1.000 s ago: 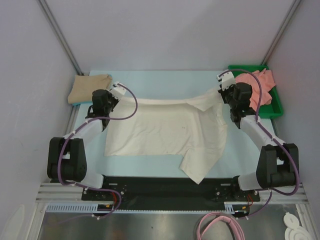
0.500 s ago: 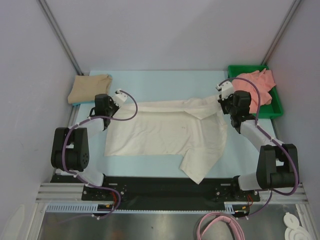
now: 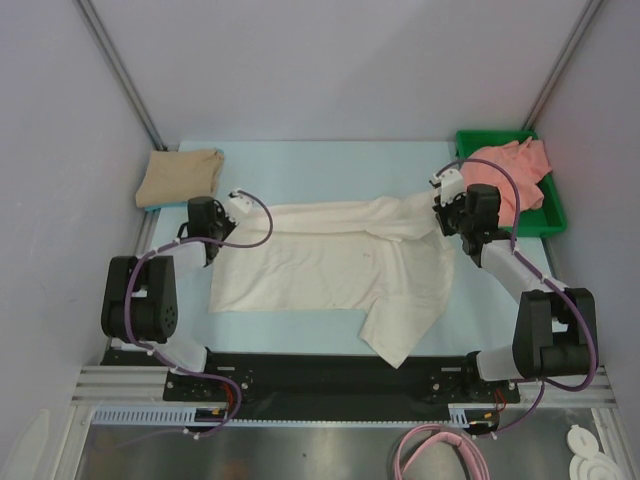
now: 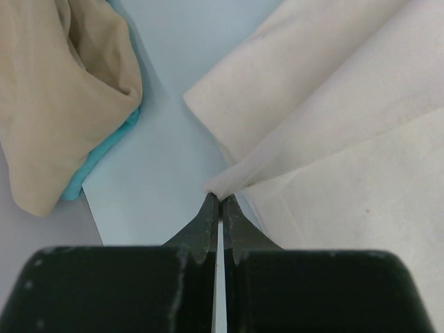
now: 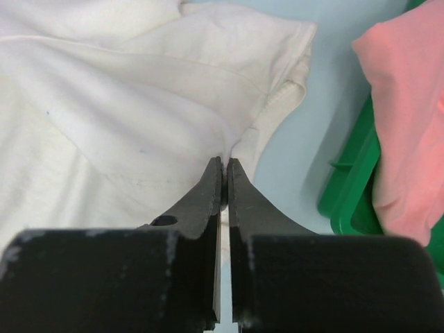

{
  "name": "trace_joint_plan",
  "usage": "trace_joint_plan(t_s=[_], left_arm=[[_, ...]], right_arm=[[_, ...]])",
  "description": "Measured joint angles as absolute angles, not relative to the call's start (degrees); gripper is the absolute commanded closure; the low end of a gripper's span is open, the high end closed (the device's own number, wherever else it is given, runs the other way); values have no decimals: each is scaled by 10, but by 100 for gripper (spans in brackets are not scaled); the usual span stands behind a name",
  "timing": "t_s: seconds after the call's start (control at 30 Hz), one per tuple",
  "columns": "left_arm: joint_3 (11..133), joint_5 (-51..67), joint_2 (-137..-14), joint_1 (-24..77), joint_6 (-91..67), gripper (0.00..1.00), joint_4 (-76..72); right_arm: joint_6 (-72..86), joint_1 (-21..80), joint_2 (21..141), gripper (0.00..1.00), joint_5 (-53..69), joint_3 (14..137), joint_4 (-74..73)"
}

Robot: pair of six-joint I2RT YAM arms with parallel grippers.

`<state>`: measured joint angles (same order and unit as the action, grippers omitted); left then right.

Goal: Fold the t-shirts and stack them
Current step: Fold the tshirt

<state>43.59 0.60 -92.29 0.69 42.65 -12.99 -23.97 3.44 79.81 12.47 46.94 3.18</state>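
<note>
Far left, at the back corner of the table point(image 3: 330, 165), there's the tan shirt point(image 3: 180, 175), folded into a flat rectangle with a bit of teal cloth point(image 4: 104, 152) peeking out from under its edge; can't tell what that teal thing actually is. Just to the right of it, the left pincer point(image 4: 219, 202) is low over the table with its jaws pressed together, nipping a small pointed fold of the cream shirt point(image 3: 320, 265) at its far left corner. That cream shirt takes up the middle of the table, mostly flat. Its far edge is doubled over into a narrow band that runs between the two arms, and one floppy corner pokes out toward the near edge on the right side. Over on that side the right pincer point(image 5: 225, 165) is clamped down too, jaws tight on a pinch of cream fabric right beside a sleeve hem. Past it, in the back right corner, the green tray point(image 3: 545, 222) sits with the pink shirt point(image 3: 515, 170) crumpled in it, part of the shirt spilling over the tray's left rim.
</note>
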Motion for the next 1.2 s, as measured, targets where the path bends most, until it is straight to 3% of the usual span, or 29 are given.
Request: trace_joint_plan(t_s=[0.47,0.87,1.13,1.2], left_arm=[[385,9,-828,-9,446,99,-123],[405,20,-826,-9,496,99,-95],[356,23,-826,-13,505,100,-98],[352,28,-826,-14,506,94,-93]], right_arm=[[-238,27,794,100,160,465,10],[-236,4,769,100,195,456,3],[-236,-11,768,100,212,452,0],[-236,-11,768,100,215,452,-1]])
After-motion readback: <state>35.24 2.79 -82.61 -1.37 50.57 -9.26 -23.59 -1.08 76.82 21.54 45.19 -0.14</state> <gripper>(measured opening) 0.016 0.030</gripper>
